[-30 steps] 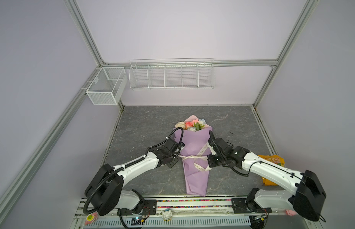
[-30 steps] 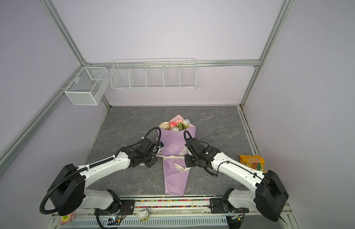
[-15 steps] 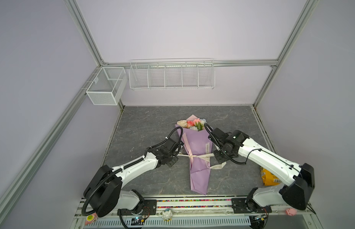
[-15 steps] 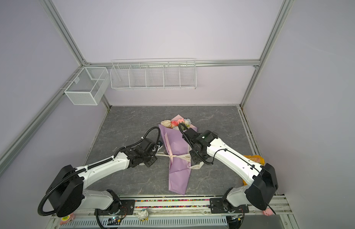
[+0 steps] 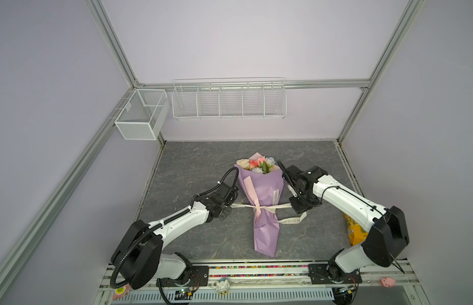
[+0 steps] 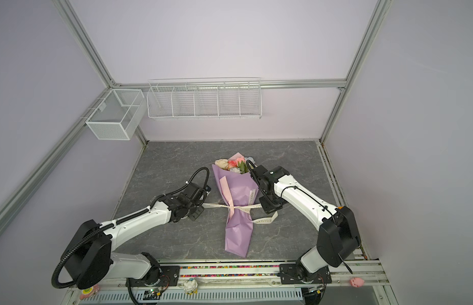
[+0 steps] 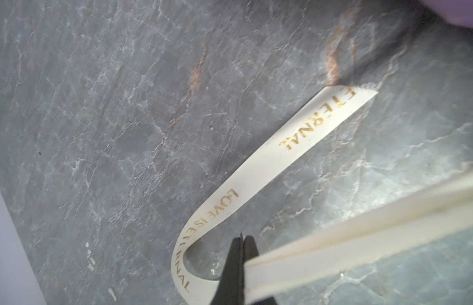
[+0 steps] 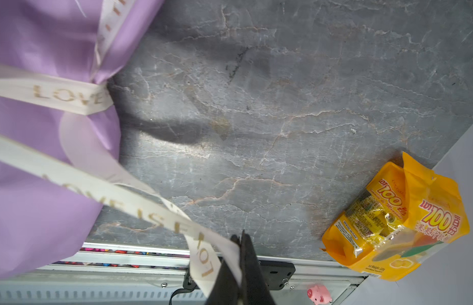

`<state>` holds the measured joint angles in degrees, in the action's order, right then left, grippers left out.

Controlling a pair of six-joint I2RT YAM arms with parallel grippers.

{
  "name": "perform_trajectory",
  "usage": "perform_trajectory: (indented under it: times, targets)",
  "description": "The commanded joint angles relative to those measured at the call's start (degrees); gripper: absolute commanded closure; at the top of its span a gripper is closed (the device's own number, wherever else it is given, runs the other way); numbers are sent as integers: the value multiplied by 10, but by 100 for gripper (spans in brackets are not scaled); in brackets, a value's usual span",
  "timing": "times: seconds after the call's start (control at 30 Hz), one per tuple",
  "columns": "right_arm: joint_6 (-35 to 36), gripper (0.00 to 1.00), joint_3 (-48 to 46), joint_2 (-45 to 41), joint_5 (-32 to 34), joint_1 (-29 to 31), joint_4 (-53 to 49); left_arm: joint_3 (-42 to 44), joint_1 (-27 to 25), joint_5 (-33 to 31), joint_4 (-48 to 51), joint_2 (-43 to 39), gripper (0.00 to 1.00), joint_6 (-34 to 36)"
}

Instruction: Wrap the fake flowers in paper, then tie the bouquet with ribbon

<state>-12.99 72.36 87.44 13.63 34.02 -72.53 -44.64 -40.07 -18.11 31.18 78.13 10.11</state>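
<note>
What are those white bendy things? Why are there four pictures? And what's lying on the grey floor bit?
The white bendy things are two robot arms. Each one ends in a pincher, like two fingers. Two pictures come from two cameras high up, looking down at everything. The other two come from little cameras on the arms' wrists, so they show things very close up. On the grey table lies a bouquet of pretend flowers wrapped in purple paper. A cream ribbon with gold letters goes round its middle. The left pincher is squeezed shut on one end of the ribbon. The right pincher is shut on the other end, so there is one on each side of the bouquet. A yellow snack bag lies near the right arm. White wire baskets hang on the walls.
</note>
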Motion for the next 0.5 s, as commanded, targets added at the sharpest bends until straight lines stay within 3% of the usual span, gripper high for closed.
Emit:
perform_trajectory:
  times: [0.0,0.1,0.17,0.27,0.4,0.47]
  targets:
    - [22,93,-6,-16,3,-20,-17,4,17,-53,24,0,100,-16]
    - [45,93,2,-11,-56,-27,-20,1,20,-38,20,5,100,-10]
    - [61,93,0,-14,-136,-27,2,-2,19,-19,18,9,100,-5]
    - [40,92,-5,-18,-169,-24,50,-4,19,13,12,7,100,4]
    - [11,88,-2,9,-60,-25,80,1,19,34,-1,-7,100,5]
    - [15,85,-8,31,-51,-26,109,2,19,57,-7,-17,100,7]
